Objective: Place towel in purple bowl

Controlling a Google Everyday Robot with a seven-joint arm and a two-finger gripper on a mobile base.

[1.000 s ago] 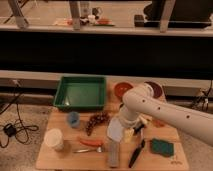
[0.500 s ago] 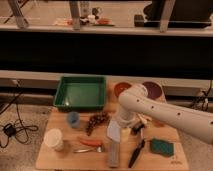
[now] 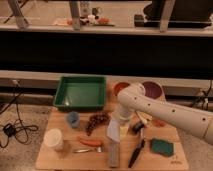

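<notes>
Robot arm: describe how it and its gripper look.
The arm is white, built of thick rounded tubes with a bulbous elbow and a row of small dark dots along the forearm. Its gripper, pale too, is down by the towel.

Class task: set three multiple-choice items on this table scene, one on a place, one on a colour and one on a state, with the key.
1. Where is the gripper?
A. Low over the towel
B. Raised high at the left
C. Out of view

2. What colour is the tray?
A. Red
B. White
C. Green

3. On the table, the towel:
A. Stands rolled upright
B. Lies flat
C. Hangs off the edge

Key: 1 A, the arm ends just above the towel. 2 C, its walls and floor are green. 3 B, it rests on the wood, not yet in the purple bowl.
</notes>
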